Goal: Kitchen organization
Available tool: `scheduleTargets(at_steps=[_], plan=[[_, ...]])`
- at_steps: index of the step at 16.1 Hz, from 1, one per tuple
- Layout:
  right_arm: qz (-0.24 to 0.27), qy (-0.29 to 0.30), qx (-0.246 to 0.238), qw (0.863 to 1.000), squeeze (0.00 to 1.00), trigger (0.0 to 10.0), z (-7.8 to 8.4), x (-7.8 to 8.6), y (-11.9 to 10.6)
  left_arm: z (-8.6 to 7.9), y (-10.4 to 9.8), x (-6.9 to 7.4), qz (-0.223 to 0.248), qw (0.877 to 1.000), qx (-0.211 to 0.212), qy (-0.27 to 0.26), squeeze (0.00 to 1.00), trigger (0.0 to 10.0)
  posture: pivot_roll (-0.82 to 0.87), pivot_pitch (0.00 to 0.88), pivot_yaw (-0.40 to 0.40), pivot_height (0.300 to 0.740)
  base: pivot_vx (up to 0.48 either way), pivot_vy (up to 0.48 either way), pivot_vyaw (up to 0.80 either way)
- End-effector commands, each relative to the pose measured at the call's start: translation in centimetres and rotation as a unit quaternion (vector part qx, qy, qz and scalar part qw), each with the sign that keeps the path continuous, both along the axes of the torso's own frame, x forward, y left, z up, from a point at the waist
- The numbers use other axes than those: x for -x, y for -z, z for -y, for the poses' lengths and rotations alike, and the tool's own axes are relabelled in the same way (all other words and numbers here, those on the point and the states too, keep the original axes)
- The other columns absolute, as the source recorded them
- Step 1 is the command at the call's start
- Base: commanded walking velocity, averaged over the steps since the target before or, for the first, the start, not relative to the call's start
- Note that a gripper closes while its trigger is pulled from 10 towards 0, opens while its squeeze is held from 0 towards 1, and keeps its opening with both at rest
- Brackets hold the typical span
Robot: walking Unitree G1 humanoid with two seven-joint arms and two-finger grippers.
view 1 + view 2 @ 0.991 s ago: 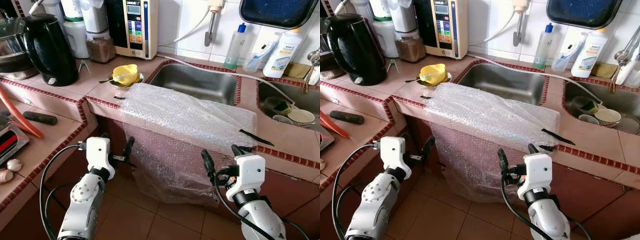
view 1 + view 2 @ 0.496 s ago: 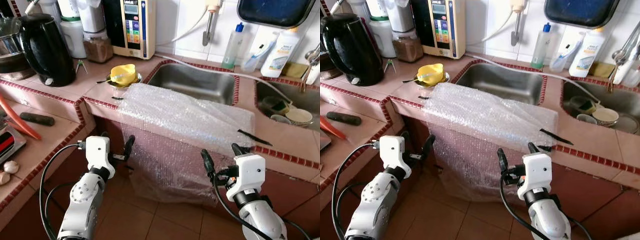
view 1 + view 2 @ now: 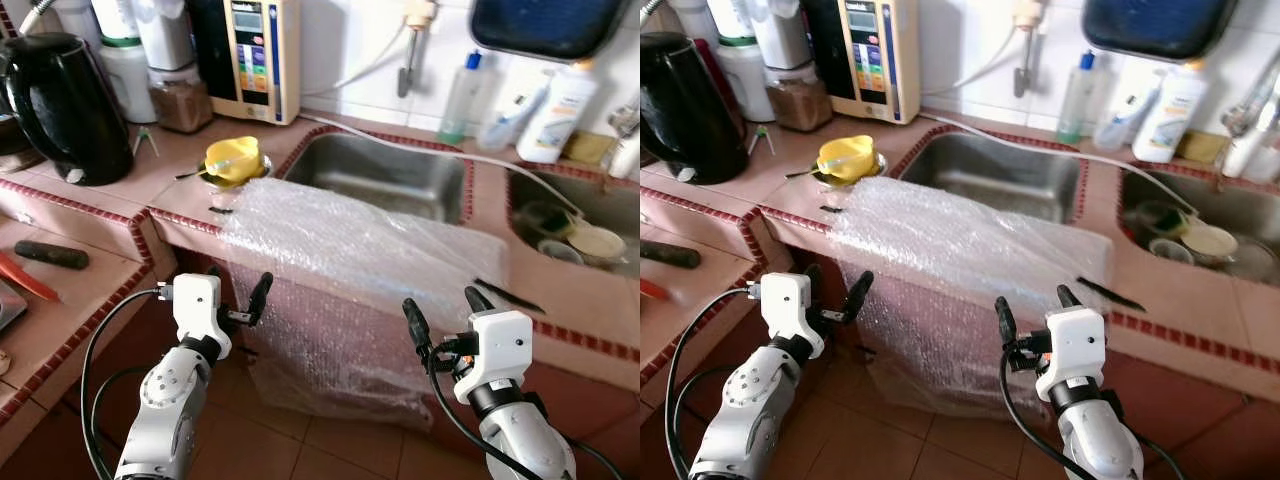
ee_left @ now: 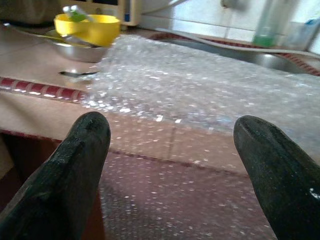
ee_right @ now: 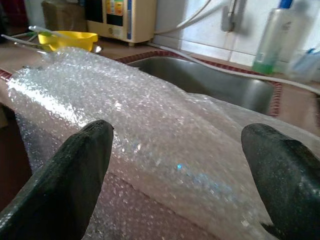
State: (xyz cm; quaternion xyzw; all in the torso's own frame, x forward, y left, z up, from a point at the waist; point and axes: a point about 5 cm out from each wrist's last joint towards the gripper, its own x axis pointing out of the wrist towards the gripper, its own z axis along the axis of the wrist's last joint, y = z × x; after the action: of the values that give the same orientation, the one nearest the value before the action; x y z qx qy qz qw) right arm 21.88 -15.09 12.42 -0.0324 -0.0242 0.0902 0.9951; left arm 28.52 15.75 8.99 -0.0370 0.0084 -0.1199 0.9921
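Note:
A large sheet of bubble wrap (image 3: 350, 240) lies over the pink tiled counter in front of the steel sink (image 3: 385, 175) and hangs down the counter's front toward the floor. My left gripper (image 3: 237, 285) is open and held just before the sheet's hanging left edge, below the counter rim, without touching it. To the right, my right gripper (image 3: 443, 305) is also open, level with the sheet's lower right part. In the left wrist view the black fingers (image 4: 75, 165) frame the bubble wrap (image 4: 200, 85). The right wrist view has that gripper's fingers (image 5: 80, 165) wide apart before the bubble wrap (image 5: 150, 115).
A yellow bowl (image 3: 233, 158) in a metal dish sits left of the sink. A black kettle (image 3: 60, 105) and a water purifier (image 3: 245, 55) stand at the back left. A strip of black tape (image 3: 508, 293) lies at the sheet's right edge. Dishes fill a second sink (image 3: 580, 240).
The whole picture has shifted left and down, so the camera moved right and closer. Both arms have moved along with it, with fingers still apart.

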Motion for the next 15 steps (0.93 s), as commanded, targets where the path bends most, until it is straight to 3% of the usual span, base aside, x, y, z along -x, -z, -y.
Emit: scheduleTargets(at_steps=[1, 9, 15], plan=[[0.005, 0.003, 0.003, 1.000, 0.00, 10.0, 0.02, 0.07, -0.25, -0.15, -0.16, 0.08, 0.001, 1.000, -0.003, 0.003, 0.00, 10.0, 0.06, 0.000, -0.014, 0.740, 0.349, 0.000, 0.00], [0.005, 0.003, 0.005, 1.000, 0.00, 10.0, -0.13, 0.06, -0.19, -0.37, -0.08, 0.12, -0.003, 1.000, -0.009, 0.002, 0.00, 10.0, 0.06, 0.000, -0.011, 0.740, 0.346, 0.000, 0.00], [0.004, 0.003, 0.005, 1.000, 0.00, 10.0, -0.25, 0.03, -0.09, -0.43, 0.14, 0.13, -0.013, 1.000, -0.012, -0.001, 0.00, 10.0, 0.06, 0.000, -0.007, 0.740, 0.000, 0.000, 0.00]])
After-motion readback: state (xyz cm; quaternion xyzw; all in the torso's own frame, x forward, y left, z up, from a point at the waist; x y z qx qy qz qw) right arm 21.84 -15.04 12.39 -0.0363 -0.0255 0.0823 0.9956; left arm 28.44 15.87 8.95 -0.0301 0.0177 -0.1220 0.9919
